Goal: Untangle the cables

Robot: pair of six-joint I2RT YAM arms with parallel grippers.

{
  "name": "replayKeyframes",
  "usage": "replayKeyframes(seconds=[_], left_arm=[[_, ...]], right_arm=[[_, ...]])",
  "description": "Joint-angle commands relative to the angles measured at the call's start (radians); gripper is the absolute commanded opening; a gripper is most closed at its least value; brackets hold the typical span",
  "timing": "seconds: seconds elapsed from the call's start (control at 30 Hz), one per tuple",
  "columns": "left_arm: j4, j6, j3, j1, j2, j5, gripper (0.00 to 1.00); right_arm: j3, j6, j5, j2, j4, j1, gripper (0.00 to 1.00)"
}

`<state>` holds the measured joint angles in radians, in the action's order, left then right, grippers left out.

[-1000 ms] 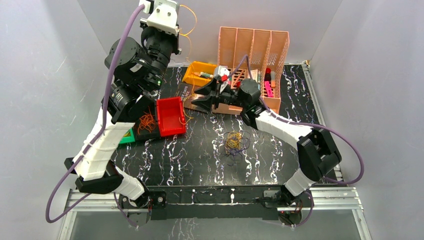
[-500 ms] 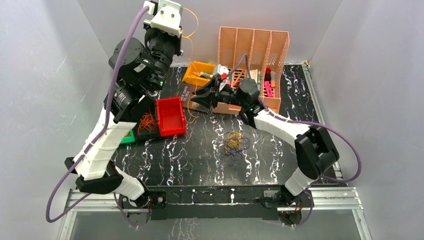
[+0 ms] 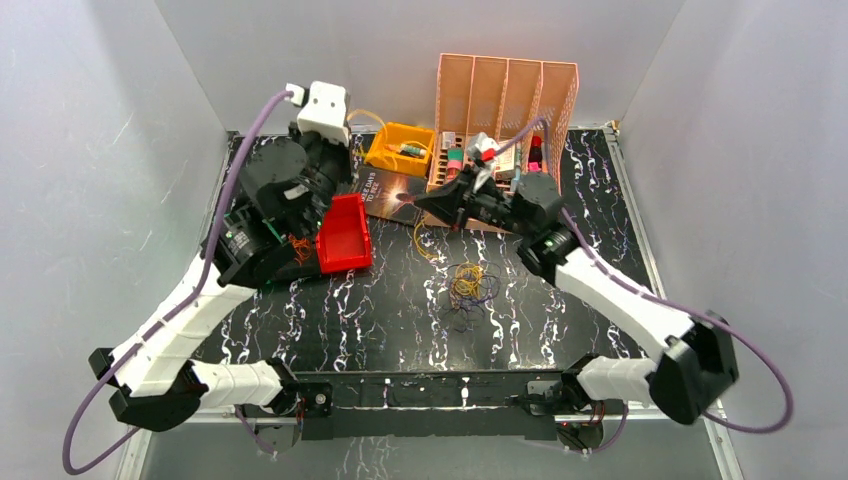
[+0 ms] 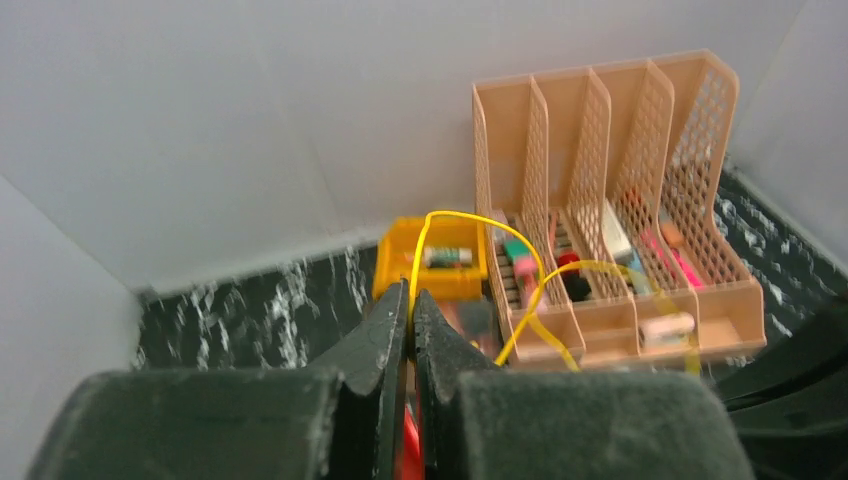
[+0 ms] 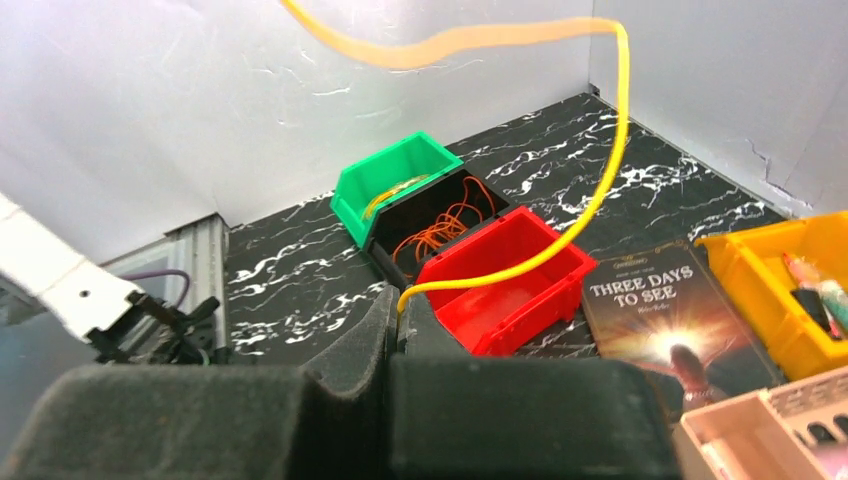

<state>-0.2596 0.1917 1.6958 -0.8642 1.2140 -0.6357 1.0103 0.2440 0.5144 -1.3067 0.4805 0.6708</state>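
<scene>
A tangle of yellow, orange and dark purple cables [image 3: 470,285] lies mid-table. One yellow cable [image 5: 605,190] has been drawn out of it. My right gripper [image 3: 420,201] [image 5: 400,303] is shut on that cable's end, above the book, and a strand hangs from it toward the tangle. My left gripper [image 4: 411,296] is shut on the same yellow cable [image 4: 478,222], which loops ahead of it toward the file rack. In the top view the left gripper's tips are hidden under its wrist, above the red bin [image 3: 343,234]. Orange wires [image 5: 445,222] lie in a black bin [image 5: 400,262].
A peach file rack [image 3: 507,95] [image 4: 610,200] with small items stands at the back. Next to it is a yellow bin [image 3: 400,147] [image 4: 435,262] and a book [image 3: 392,193] [image 5: 668,312]. A green bin [image 5: 392,183], the black bin and the red bin [image 5: 505,278] sit in a row at left.
The right gripper closed on the yellow cable and drew back to the right. The left arm came down from high against the back wall, still holding the cable.
</scene>
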Motion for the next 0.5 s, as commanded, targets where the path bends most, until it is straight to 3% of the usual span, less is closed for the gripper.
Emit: replayKeyframes(seconds=[0.0,0.13,0.23,0.47], left_arm=[[-0.077,-0.271,-0.179,-0.001,-0.067,0.013,0.0],[-0.086,-0.412,-0.304,-0.002,-0.084,0.139,0.0],[0.006,-0.447,-0.418,-0.001,-0.12,0.269,0.0],[0.04,-0.463,-0.483,-0.002,-0.093,0.33,0.0]], right_arm=[[-0.098,0.109,-0.113,0.182,-0.102,0.005,0.0],[-0.106,0.105,-0.152,0.262,-0.215,0.001,0.0],[-0.104,0.127,-0.16,0.309,-0.241,0.001,0.0],[-0.027,0.095,-0.191,0.352,-0.317,0.002,0.0]])
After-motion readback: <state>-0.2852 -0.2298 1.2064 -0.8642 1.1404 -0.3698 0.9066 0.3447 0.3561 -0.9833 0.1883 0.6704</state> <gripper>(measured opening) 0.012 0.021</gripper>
